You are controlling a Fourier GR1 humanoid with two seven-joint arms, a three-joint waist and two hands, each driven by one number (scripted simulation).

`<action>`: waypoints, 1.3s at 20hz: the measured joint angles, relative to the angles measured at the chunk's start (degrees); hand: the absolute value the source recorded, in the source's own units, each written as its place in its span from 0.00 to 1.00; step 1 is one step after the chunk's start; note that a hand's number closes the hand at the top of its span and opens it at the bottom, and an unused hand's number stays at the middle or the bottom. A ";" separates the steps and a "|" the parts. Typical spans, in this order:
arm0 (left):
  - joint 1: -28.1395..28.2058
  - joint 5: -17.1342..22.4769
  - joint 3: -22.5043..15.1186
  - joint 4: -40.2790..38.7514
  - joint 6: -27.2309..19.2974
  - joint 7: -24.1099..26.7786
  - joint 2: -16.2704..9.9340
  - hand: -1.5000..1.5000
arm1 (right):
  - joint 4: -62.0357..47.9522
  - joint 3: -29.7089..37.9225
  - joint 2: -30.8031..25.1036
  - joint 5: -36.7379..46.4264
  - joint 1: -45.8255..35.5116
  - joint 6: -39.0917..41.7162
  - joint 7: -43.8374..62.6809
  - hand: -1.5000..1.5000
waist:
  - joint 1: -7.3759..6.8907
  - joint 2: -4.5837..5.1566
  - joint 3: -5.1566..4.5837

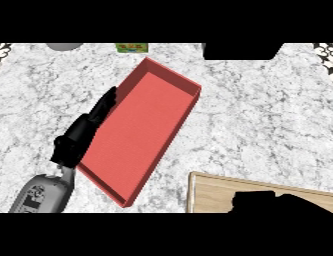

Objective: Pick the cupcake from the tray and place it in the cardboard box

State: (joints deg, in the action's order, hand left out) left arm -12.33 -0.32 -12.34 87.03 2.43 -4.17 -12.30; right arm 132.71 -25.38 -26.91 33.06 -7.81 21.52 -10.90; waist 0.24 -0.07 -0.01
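A: What does the head view show on the counter (272, 125)?

B: A red cardboard box lies slantwise near the middle. One short end points toward the far edge and the other toward the near edge. Its floor shows plain red from wall to wall.

A: And the left hand (80, 135)?

B: It lies along the outside of the box's left long wall, released, with its fingers (106, 102) straight and pointing toward the far edge. It sits just beside the wall, and I cannot tell whether it touches. The grey forearm (43, 192) comes in from the near left corner.

A: Where is the tray?

B: At the near right corner, right of the box's near end and apart from it. Its pale rim shows along the far and left sides.

A: The right hand (272, 202)?

B: A black shape sits inside the tray's rim at the near edge, and I take it for the hand. I cannot tell whether it is released, clenched or grasping something.

A: And the cupcake?

B: I cannot see it in this view, so I cannot tell where it is.

A: Anything along the far edge?

B: A grey round thing (64, 46) toward the left, a small green and yellow thing (132, 47) beside the box's far corner, and a black block (243, 50) further right.
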 measured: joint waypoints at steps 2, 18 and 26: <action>-0.33 0.51 1.22 -0.58 0.96 0.13 -0.45 0.50 | 0.20 2.92 1.14 -2.85 -0.49 1.85 1.76 1.00 | -0.02 0.02 0.00; 0.56 -2.06 2.59 1.05 2.76 -0.86 2.06 0.50 | -15.15 9.37 17.03 -9.16 -26.99 7.86 21.63 1.00 | -0.66 0.08 -0.03; -0.11 -3.27 3.25 0.50 3.30 -0.83 3.38 0.50 | -27.74 7.47 24.42 -1.84 -35.75 3.36 22.92 1.00 | -0.68 0.10 -0.03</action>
State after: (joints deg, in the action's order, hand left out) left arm -12.44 -3.58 -9.08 87.52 5.72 -4.99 -8.92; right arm 104.97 -17.92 -2.49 31.22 -43.55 24.88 12.02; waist -0.44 0.03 -0.04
